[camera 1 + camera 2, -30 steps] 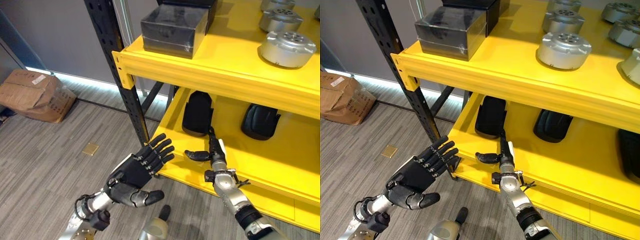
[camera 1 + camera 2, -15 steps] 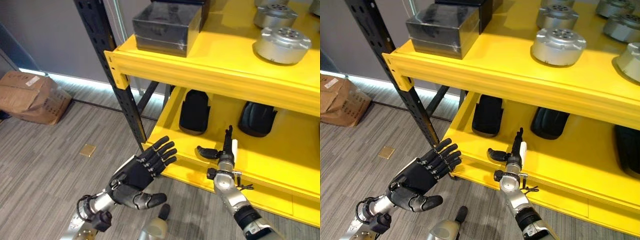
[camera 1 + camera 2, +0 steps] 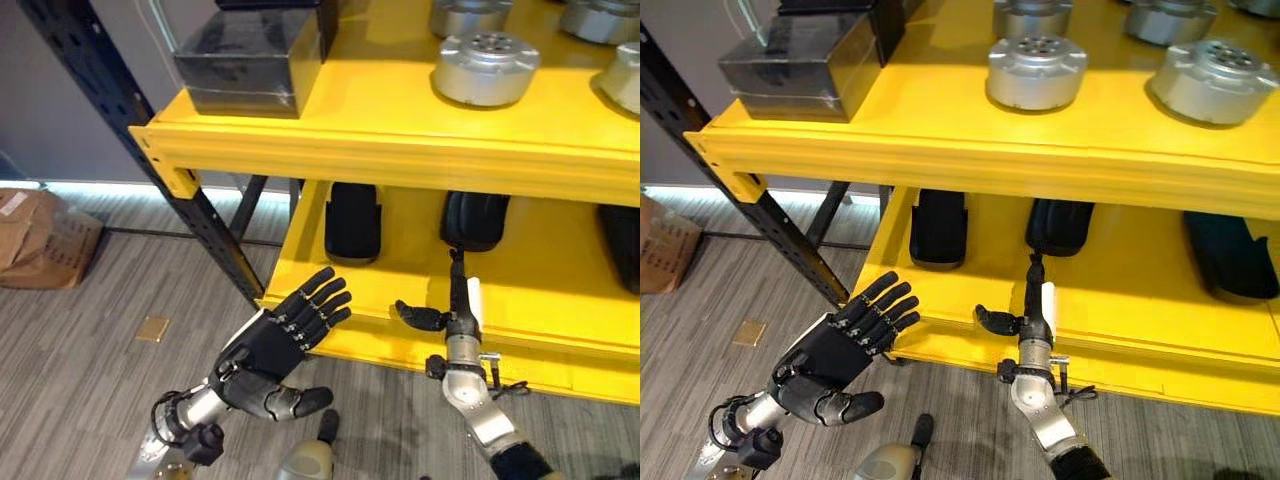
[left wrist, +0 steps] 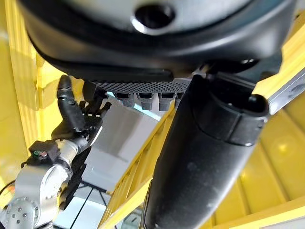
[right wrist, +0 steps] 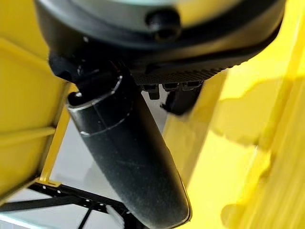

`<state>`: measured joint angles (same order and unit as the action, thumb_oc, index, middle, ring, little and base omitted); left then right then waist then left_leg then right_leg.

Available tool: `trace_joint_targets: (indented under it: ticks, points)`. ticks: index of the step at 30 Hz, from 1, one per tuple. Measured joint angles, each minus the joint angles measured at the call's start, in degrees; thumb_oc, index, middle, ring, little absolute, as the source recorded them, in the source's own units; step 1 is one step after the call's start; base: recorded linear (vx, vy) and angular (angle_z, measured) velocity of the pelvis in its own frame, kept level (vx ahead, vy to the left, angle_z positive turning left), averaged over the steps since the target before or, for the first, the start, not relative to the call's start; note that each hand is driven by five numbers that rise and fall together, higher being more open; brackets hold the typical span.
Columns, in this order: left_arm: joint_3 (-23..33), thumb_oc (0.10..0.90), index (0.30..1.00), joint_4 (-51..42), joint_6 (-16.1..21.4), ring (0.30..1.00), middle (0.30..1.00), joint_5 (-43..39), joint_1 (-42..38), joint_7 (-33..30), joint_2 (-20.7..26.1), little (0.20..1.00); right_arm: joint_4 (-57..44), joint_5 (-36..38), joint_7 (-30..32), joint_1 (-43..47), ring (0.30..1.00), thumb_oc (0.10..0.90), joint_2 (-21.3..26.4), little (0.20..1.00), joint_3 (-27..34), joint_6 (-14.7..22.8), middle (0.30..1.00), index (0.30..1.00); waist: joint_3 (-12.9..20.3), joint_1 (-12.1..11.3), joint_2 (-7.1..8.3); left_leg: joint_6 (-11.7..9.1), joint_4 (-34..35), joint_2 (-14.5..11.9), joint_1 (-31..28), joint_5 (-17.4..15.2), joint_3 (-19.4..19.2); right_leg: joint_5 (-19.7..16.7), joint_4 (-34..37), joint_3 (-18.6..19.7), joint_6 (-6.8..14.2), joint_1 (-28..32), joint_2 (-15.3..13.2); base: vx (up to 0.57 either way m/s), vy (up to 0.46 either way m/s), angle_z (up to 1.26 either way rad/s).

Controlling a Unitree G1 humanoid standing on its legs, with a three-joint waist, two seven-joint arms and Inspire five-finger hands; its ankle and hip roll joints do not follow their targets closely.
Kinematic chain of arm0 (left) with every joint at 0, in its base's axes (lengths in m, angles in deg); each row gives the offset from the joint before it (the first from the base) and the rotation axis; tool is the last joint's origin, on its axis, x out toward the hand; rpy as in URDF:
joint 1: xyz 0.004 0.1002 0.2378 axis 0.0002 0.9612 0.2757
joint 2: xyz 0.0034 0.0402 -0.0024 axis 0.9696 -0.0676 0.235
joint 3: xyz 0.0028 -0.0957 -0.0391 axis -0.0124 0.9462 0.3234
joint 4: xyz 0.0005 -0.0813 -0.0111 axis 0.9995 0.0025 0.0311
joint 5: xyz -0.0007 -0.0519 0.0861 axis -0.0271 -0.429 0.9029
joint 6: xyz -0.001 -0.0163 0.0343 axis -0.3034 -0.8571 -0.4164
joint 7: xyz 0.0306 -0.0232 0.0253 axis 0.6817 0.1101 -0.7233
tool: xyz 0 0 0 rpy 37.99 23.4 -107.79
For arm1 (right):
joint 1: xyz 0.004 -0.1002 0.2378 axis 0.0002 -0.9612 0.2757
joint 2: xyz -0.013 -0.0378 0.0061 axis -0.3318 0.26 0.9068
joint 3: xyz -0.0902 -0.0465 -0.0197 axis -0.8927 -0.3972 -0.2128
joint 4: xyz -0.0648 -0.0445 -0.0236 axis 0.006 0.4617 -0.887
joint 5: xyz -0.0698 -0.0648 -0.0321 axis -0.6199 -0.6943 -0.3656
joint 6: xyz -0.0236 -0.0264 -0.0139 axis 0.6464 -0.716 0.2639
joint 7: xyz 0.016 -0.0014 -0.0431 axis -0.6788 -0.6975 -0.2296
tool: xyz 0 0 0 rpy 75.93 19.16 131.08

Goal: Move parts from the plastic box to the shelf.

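Both hands empty: left hand (image 3: 272, 352) spread wide near shelf (image 3: 380, 150) edge, right hand (image 3: 452, 315) straight-fingered at lower level. Metal parts (image 3: 485, 68) on top looked heavy, stiff, slippery; best gripped around rim.

A yellow shelf (image 3: 940, 150) on a black upright post (image 3: 110, 100) has two levels. The upper level carries a dark box (image 3: 800, 62) at its left end and round silver metal parts (image 3: 1037, 70) in a row further right. The lower level (image 3: 1140, 300) holds black moulded parts (image 3: 938, 226) lying side by side. The grey floor (image 3: 90, 300) carries a cardboard box (image 3: 40, 240) on the left and a small brass plate (image 3: 152, 328).
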<state>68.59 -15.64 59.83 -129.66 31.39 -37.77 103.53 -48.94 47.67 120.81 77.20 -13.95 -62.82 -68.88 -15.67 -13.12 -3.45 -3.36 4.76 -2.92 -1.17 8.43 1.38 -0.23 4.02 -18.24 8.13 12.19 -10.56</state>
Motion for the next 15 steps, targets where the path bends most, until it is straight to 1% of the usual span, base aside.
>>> trace_joint_targets:
  ticks: [3,4,5,8,10,11,12,15]
  points:
    - [0.14,0.900,1.000,-0.10,0.01,1.000,1.000,-0.07,0.07,-0.02,0.18,1.000,-3.50,-5.72,-0.41,0.05,1.000,0.900,4.46,1.000,0.37,-0.52,1.000,1.000,0.02,0.73,0.03,-0.01,0.00,-0.28,-0.21,0.00,-0.58,-0.32,0.15,0.58,0.01,-0.11,0.13,-0.02,-0.057,-0.12]
    - [0.14,0.900,1.000,-0.27,0.01,1.000,1.000,-0.08,-0.08,-0.03,0.65,1.000,-5.06,-7.33,-1.35,0.17,1.000,0.900,7.19,1.000,0.43,-0.69,1.000,1.000,0.02,0.76,0.11,-0.02,0.00,-0.41,-0.27,0.00,-0.97,-0.48,0.34,0.70,-0.08,-0.09,0.18,-0.02,-0.071,-0.16]
    - [0.24,0.900,1.000,-0.83,0.03,1.000,1.000,-0.61,-0.05,-0.06,2.03,1.000,-6.28,-9.81,-3.13,0.69,1.000,0.900,10.83,1.000,1.49,-1.40,1.000,1.000,0.03,0.74,0.52,-0.04,0.00,-0.56,-0.54,-0.01,-1.14,-0.70,0.59,0.97,-0.19,0.13,0.39,-0.01,-0.062,-0.11]
    - [0.42,0.900,1.000,-1.12,0.05,1.000,1.000,-2.34,0.02,-0.15,3.22,1.000,-4.65,-9.83,-4.85,2.40,1.000,0.900,12.22,1.000,2.17,-3.06,1.000,1.000,0.08,0.62,1.14,-0.30,0.00,-0.95,-1.00,-0.19,-1.21,-0.79,0.83,1.29,-0.35,0.37,0.77,-0.01,-0.067,-0.05]
    - [0.61,0.900,1.000,-1.19,0.04,1.000,1.000,-2.32,-0.06,-0.16,3.72,1.000,0.49,-9.78,-7.32,5.10,1.000,0.900,12.67,1.000,2.21,-4.93,1.000,1.000,0.08,0.47,1.47,-0.36,0.00,-1.14,-1.01,-0.19,-1.19,-0.96,0.84,1.33,-0.55,0.40,0.99,-0.01,-0.089,-0.01]
    - [0.61,0.900,1.000,-1.20,0.04,1.000,1.000,-2.32,-0.06,-0.16,3.84,1.000,0.61,-9.78,-7.47,5.12,1.000,0.900,12.70,1.000,2.22,-5.25,1.000,1.000,0.08,0.39,1.50,-0.37,0.00,-1.14,-1.01,-0.18,-1.17,-0.96,0.84,1.32,-0.54,0.42,0.98,-0.01,-0.070,0.00]
    - [0.63,0.900,1.000,-1.20,-0.06,1.000,1.000,-2.34,-0.07,-0.16,5.00,1.000,2.70,-9.83,-8.50,6.09,1.000,0.900,12.83,1.000,1.69,-5.39,1.000,1.000,0.10,0.23,1.70,-0.39,0.00,-1.13,-1.01,-0.14,-1.11,-1.07,0.84,1.31,-0.50,0.56,0.99,-0.01,-0.050,0.00]
    - [0.68,0.900,1.000,-1.20,-0.13,1.000,1.000,-2.37,-0.36,-0.16,6.00,1.000,6.88,-9.91,-9.79,9.03,1.000,0.900,13.14,1.000,0.41,-5.95,1.000,1.000,0.09,0.12,2.06,-0.39,0.00,-1.10,-1.04,-0.02,-1.04,-1.19,0.87,1.27,-0.50,0.67,0.99,0.00,-0.043,0.01]
